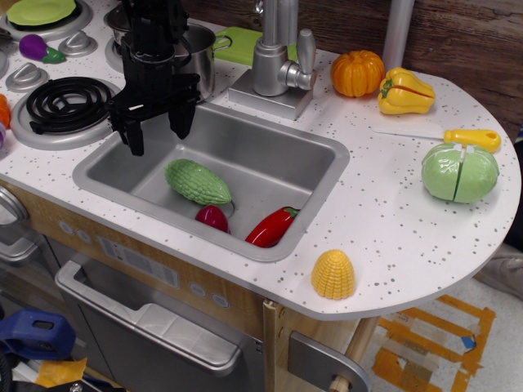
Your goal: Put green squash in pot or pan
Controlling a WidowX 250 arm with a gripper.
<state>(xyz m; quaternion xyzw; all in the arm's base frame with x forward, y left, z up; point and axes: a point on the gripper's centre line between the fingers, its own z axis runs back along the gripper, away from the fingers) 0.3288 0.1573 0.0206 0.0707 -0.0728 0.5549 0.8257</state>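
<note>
The green squash [198, 181], light green and bumpy, lies on the floor of the grey sink [323, 159], left of centre. The steel pot [200, 51] stands behind the sink's back left corner, mostly hidden by the arm. My black gripper [157, 131] hangs over the sink's left end, above and to the left of the squash, with its two fingers spread apart and nothing between them. It does not touch the squash.
A red pepper [271, 228] and a small dark red vegetable [213, 218] lie in the sink by the squash. A faucet [278, 49] stands behind the sink. On the counter are a pumpkin [357, 73], yellow pepper [405, 91], knife [470, 138], split cabbage [459, 172], corn [333, 274]. Stove burners [61, 104] are left.
</note>
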